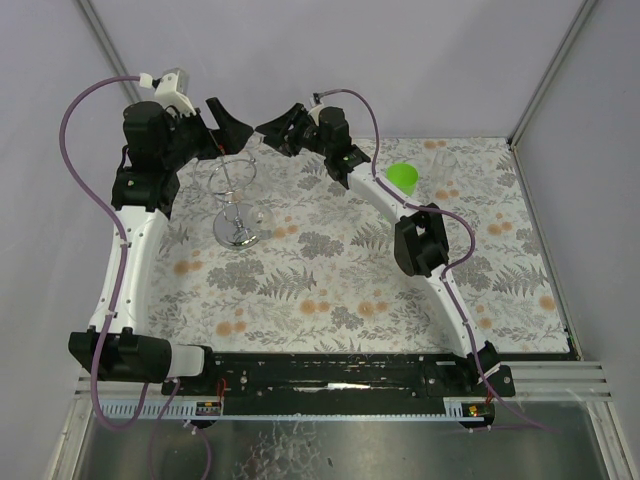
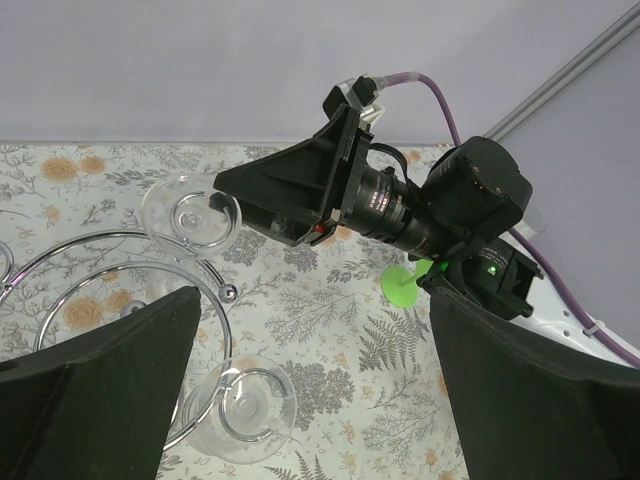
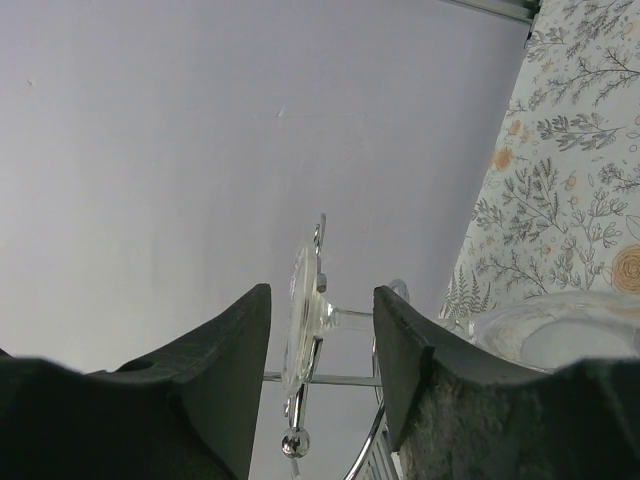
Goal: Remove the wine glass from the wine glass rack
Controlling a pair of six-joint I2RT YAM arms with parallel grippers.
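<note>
Finding: robot test cell of laboratory type. Plain pale wall panels (image 1: 350,50) enclose the bench (image 1: 520,300) from 9 through 12 to 3 o'clock and are joined by bare metal frame posts (image 1: 550,70). At 6 o'clock a left arm (image 1: 135,250) and a right arm (image 1: 420,245) are bolted to a black rail (image 1: 340,385). Purple cables (image 1: 65,130) run exposed. A leaf-print cloth (image 1: 330,270) covers the bench.

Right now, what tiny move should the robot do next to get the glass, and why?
Probably close the right tool on the wine glass foot. Its fingers sit either side of the foot, with gaps showing, and the glass hangs on the wine glass rack.
</note>
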